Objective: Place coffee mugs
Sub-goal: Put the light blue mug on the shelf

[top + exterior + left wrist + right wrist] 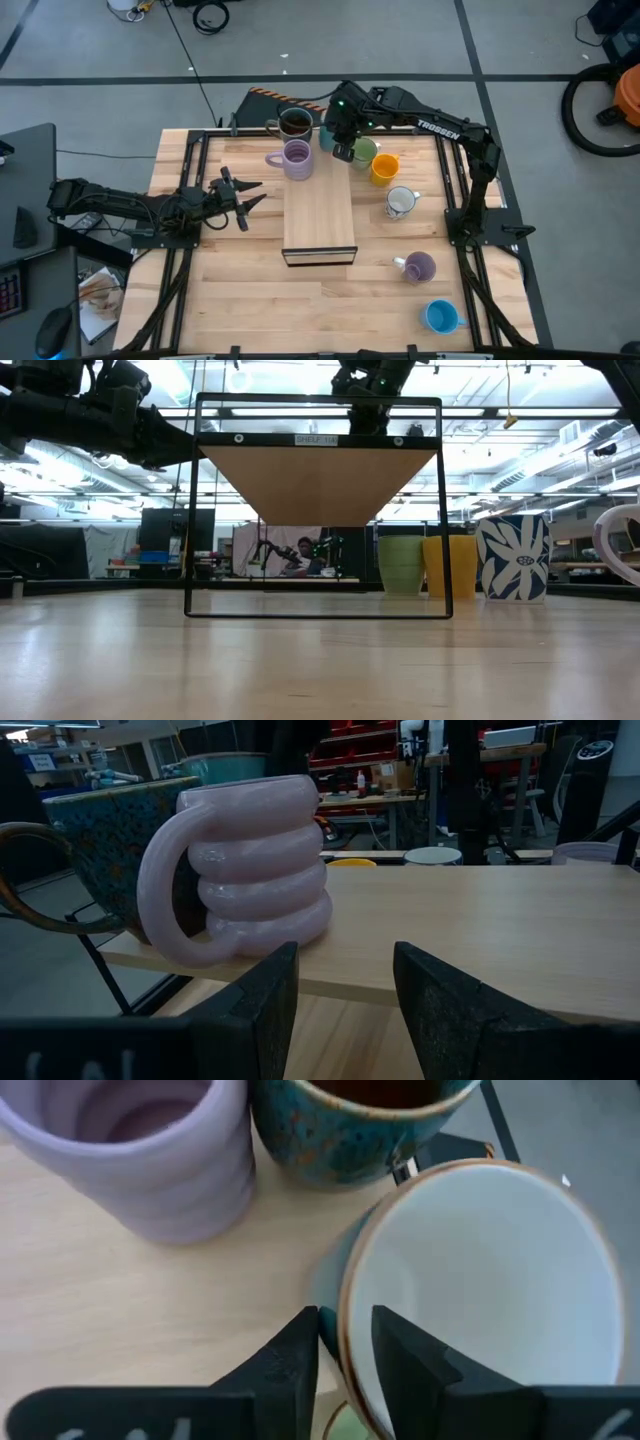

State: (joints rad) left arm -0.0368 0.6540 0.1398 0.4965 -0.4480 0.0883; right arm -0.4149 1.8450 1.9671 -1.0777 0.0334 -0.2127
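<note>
Your right gripper (345, 1345) has its two dark fingers straddling the rim of a white-lined, blue-walled mug (480, 1295), jaws only narrowly parted around that thin wall; whether they grip or are letting go I cannot tell. The mug sits at the back of the raised wooden shelf (318, 215), beside the ribbed lilac mug (296, 158) and the dark speckled mug (294, 123). Lift straight up so you don't tip it. Your left gripper (345, 985) waits open, empty, facing the lilac mug. Green (364, 152), orange (384, 166), white (399, 202), purple (420, 266) and blue (440, 316) mugs wait on the table
</note>
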